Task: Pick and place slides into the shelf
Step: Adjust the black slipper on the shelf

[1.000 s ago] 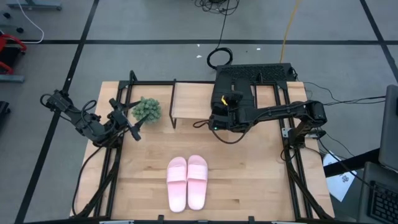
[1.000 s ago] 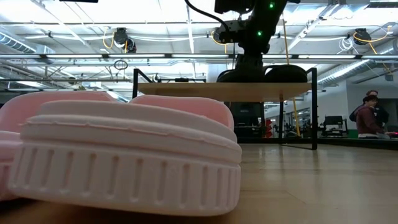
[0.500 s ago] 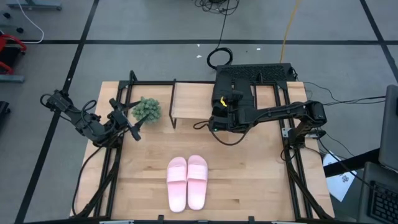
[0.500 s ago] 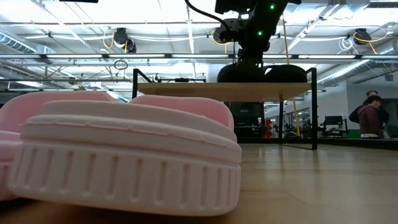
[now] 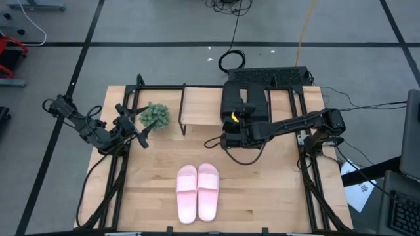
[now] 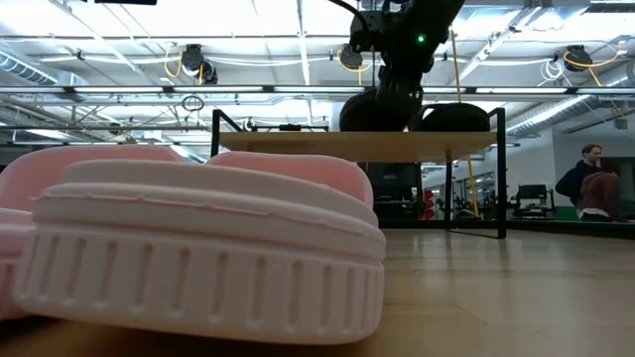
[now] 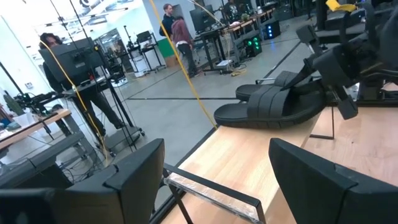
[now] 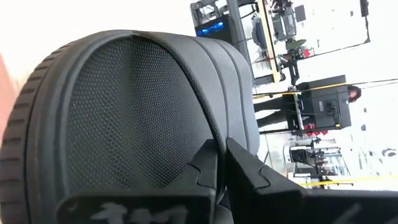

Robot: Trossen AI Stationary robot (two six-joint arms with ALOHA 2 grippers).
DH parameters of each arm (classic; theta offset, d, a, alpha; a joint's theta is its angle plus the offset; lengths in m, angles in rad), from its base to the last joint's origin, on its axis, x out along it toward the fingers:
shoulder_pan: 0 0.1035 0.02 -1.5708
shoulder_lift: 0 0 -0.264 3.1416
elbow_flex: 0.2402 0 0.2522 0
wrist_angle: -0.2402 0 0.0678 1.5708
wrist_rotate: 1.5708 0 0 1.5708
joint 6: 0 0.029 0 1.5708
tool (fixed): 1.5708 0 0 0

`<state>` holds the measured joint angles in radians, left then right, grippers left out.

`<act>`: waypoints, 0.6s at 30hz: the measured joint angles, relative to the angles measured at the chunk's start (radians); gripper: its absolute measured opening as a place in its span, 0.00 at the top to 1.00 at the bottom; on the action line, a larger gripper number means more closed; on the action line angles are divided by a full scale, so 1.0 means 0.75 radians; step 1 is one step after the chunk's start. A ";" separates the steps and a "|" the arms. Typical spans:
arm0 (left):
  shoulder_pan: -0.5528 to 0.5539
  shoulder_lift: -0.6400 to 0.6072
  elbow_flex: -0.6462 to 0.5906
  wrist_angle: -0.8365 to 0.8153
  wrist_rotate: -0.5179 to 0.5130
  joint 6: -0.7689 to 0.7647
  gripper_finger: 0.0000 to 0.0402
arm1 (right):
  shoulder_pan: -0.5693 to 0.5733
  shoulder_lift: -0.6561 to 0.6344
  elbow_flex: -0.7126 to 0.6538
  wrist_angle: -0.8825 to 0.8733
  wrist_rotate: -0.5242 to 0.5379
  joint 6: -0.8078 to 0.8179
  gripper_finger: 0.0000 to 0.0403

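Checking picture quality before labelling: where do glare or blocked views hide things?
Low view: the pink slides fill the foreground and hide the tabletop; bright ceiling lights behind. Right wrist view: a black slide fills the picture, background washed out white. High view: even light, shelf clear.

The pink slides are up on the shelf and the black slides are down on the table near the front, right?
No, it's the other way round. In the high view the pink slides lie on the table near the front, and the black slides sit up on the shelf.
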<state>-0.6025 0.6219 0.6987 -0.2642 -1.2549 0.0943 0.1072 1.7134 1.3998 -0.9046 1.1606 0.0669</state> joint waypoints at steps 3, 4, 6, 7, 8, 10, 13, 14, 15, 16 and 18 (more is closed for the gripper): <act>0.000 0.000 0.000 0.000 0.003 -0.005 0.27 | 0.018 0.001 0.000 -0.007 0.035 0.001 1.00; 0.000 0.000 0.000 0.000 0.013 -0.006 0.27 | 0.023 0.001 0.000 -0.008 0.044 0.005 1.00; 0.000 0.000 0.000 0.000 0.041 -0.008 0.27 | 0.028 0.001 0.000 -0.015 0.052 0.021 1.00; 0.000 0.000 0.000 0.000 0.056 -0.008 0.27 | 0.028 0.001 0.000 -0.029 0.052 0.034 1.00; 0.000 0.000 0.000 0.001 0.071 -0.009 0.27 | 0.028 0.001 0.000 -0.047 0.052 0.051 1.00; 0.000 0.000 0.000 0.001 0.072 -0.009 0.27 | 0.028 0.001 0.000 -0.091 0.053 0.095 1.00; 0.000 0.000 0.000 0.001 0.071 -0.007 0.27 | 0.031 0.001 0.000 -0.151 0.052 0.166 1.00; 0.000 0.000 0.000 0.000 0.071 -0.003 0.27 | 0.034 0.001 0.000 -0.169 0.052 0.185 1.00; 0.000 0.000 0.000 0.000 0.071 -0.003 0.27 | 0.038 0.001 0.000 -0.182 0.051 0.203 1.00; 0.000 0.000 0.000 0.000 0.071 -0.003 0.27 | 0.042 0.001 0.000 -0.187 0.044 0.214 1.00; 0.000 0.000 0.000 0.000 0.071 -0.003 0.27 | 0.050 0.001 0.000 -0.190 0.024 0.219 1.00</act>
<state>-0.6025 0.6220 0.6987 -0.2641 -1.2015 0.0917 0.1447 1.7138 1.3998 -1.0470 1.1789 0.2314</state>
